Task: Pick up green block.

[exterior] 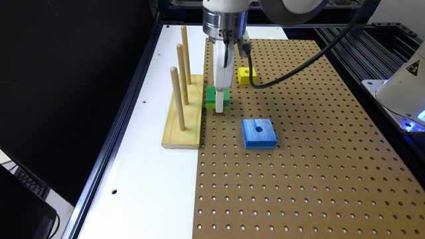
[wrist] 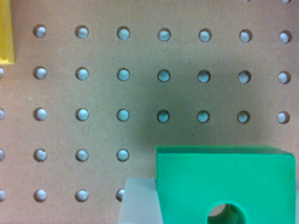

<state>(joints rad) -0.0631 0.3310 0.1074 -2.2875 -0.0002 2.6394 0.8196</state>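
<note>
The green block [exterior: 212, 96] is held just above the brown pegboard [exterior: 298, 166], next to the wooden peg stand. My gripper [exterior: 219, 105] has come straight down over it, its white tip a little above board level at the block's front side. In the wrist view the green block [wrist: 224, 182] shows its round hole, and one pale finger [wrist: 136, 201] lies flush against its side. The jaws stand closed against the block's two sides. The block no longer rests on the board.
A yellow block [exterior: 247, 75] lies just behind the green one, and its edge [wrist: 5, 32] shows in the wrist view. A larger blue block [exterior: 259, 133] lies in front. A wooden stand [exterior: 182, 129] with three upright pegs stands at the exterior view's left, on the white table strip [exterior: 146, 186].
</note>
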